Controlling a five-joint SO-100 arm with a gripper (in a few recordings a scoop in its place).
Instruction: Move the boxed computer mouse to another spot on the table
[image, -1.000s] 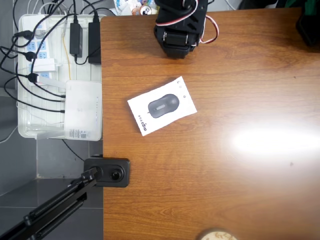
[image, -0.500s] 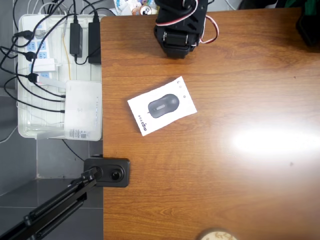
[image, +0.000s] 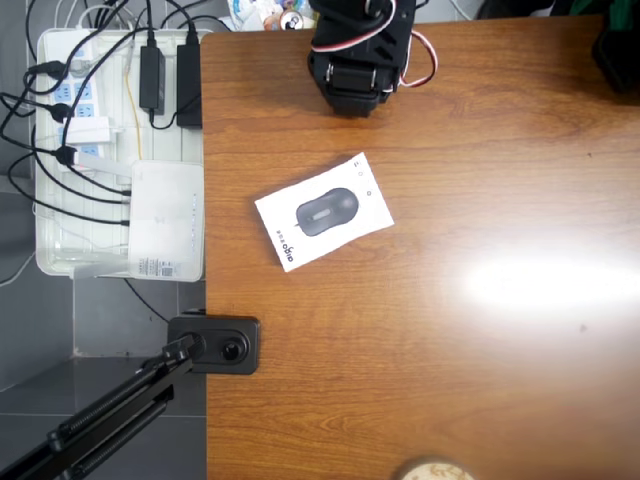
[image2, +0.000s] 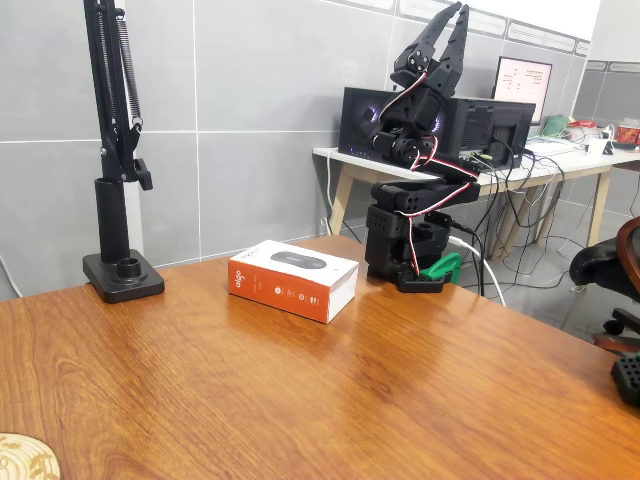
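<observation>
Your pincer (image2: 447, 25) points straight up at the top of the folded black arm (image2: 415, 150) in the fixed view, high above the bench (image2: 300, 400) and well apart from everything on it. Its two fingers (image2: 432, 35) converge toward the tips and appear closed or nearly so, with nothing between them. Red, white and black wires run along the arm down to its base (image: 355, 60), which sits near the far edge of the bench in the overhead view.

The boxed mouse (image: 323, 211) lies flat on the bench below the base in the overhead view, clear of it, with bare wood between the two. The box is turned at an angle to the bench edges; its white face with the dark grey mouse picture is up. In the fixed view the box (image2: 293, 278) shows its orange-red side toward the camera and sits to the left of the arm's base.

Left of the box in the fixed view, a black stand (image2: 120, 180) rises from a clamp base at the bench edge. In the overhead view, a white tray (image: 60, 250) beside the bench holds power strips, cables and a white router-like device (image: 165, 215). A round pale disc (image: 432, 469) shows at the bottom edge of the overhead view.
</observation>
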